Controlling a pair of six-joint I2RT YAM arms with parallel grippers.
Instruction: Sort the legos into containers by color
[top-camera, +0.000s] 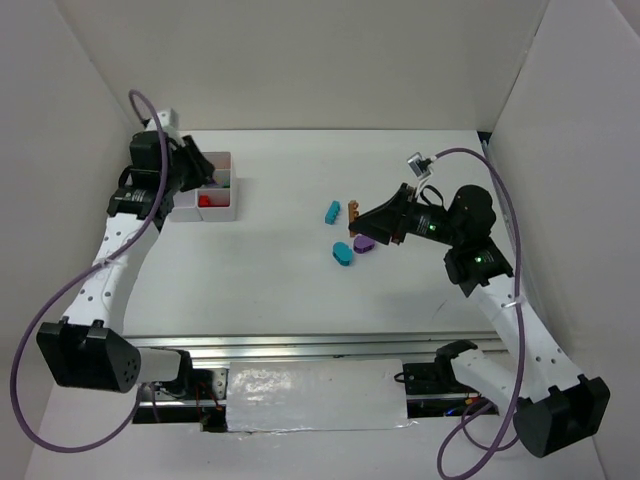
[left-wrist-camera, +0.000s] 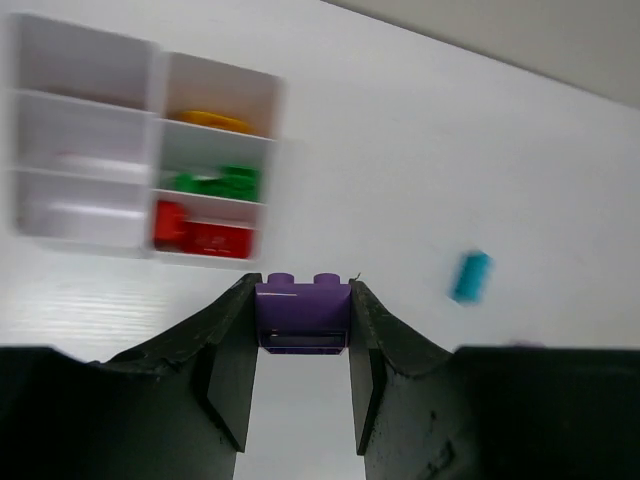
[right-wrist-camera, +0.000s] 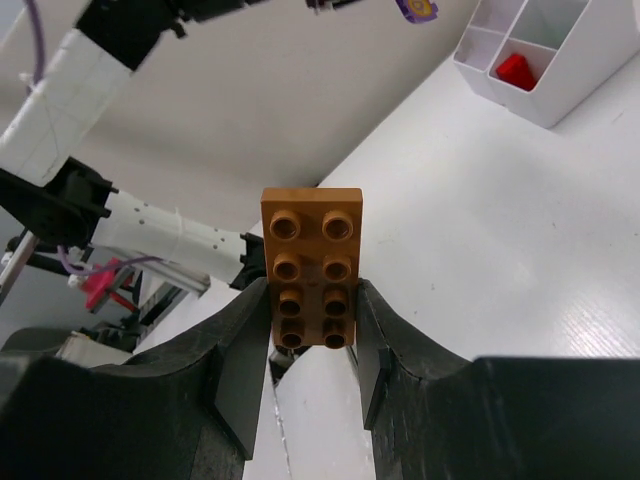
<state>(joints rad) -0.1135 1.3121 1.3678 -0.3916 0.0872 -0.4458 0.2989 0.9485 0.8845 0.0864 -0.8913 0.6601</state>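
White-walled bench (top-camera: 280, 290) | progress: tray (top-camera: 236, 195) upper left holds red lego (left-wrist-camera: 205, 235), green lego (left-wrist-camera: 215, 182) and yellow lego (left-wrist-camera: 212, 121); teal brick (top-camera: 332, 211), teal oval (top-camera: 342, 253) and purple oval (top-camera: 364, 243) lie loose right of centre, so roughly half left | left fingers (left-wrist-camera: 235, 350) clenched on purple brick (left-wrist-camera: 302, 312), near tray | right fingers (right-wrist-camera: 245, 350) clenched on brown plate (right-wrist-camera: 313, 265), by the loose pieces

You see the white tray (left-wrist-camera: 157, 90) smeared by motion at the left wrist, its left-hand compartments (left-wrist-camera: 80, 210) a pale blur, the teal lego (left-wrist-camera: 470, 277) soft-edged. From above, the left gripper (top-camera: 206, 174) covers part of the tray, and the purple brick (left-wrist-camera: 303, 312) it grips cannot be made out. At the right wrist the tray runs off the top and right edges; the brown plate (right-wrist-camera: 312, 250) has its lower end buried in the right gripper (right-wrist-camera: 311, 320).
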